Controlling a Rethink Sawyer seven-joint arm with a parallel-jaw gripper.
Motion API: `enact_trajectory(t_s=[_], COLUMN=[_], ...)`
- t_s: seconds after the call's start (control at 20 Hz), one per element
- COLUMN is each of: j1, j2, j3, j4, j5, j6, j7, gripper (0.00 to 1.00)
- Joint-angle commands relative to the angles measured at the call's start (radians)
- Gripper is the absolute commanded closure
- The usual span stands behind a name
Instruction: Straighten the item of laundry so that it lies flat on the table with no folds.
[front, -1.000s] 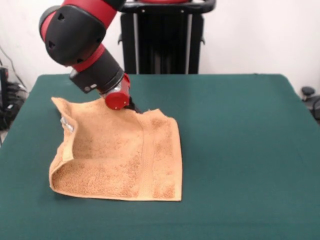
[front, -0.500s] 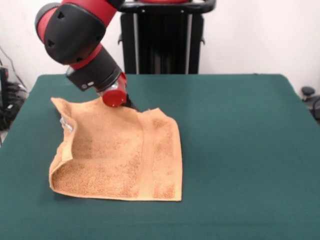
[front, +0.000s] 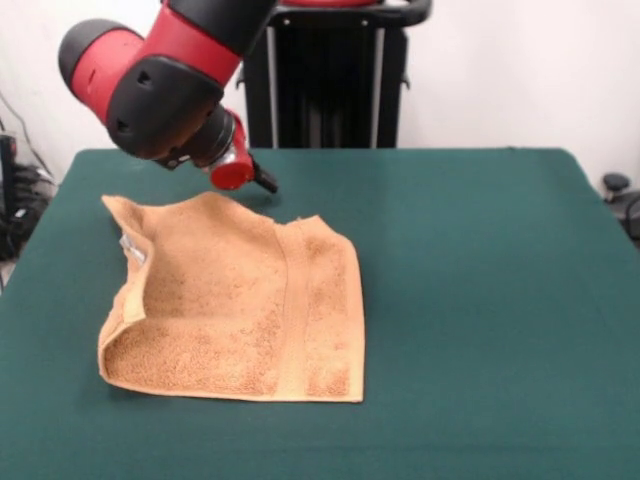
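Orange-tan towel (front: 235, 305) (plain woven band), dark green table (front: 480, 300), red-black arm (front: 160, 80)

- I have just one view now, the front one, looking across the table (front: 480, 300) from the side opposite the black pedestal (front: 325, 85).
- It sits a little above the table, tilted down, near enough that the table's near edge is cut off.
- The arm (front: 165, 80) enters above the table's far edge; its gripper (front: 266, 184) is probably partly hidden.

towel (front: 235, 305) - 1 | table (front: 480, 300) - 1 | arm (front: 165, 85) - 1 | claw (front: 266, 184) - 1
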Motion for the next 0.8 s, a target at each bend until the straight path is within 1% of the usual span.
enact_trajectory(t_s=[0.05,0.15,0.25,0.45,0.6,0.8], j1=[0.010,0.000,-0.004,-0.012,-0.028,-0.055], j2=[0.099,0.082,0.062,0.033,0.005,-0.049], j3=[0.170,0.166,0.140,0.114,0.128,0.139], j4=[-0.070,-0.068,-0.073,-0.088,-0.085,-0.051], j5=[-0.060,-0.042,-0.010,0.018,0.034,0.081], j6=[-0.115,-0.110,-0.035,0.018,-0.003,0.020], j7=[0.280,0.267,0.226,0.210,0.209,0.148], gripper=[1.00,1.00,1.00,1.00,1.00,1.00])
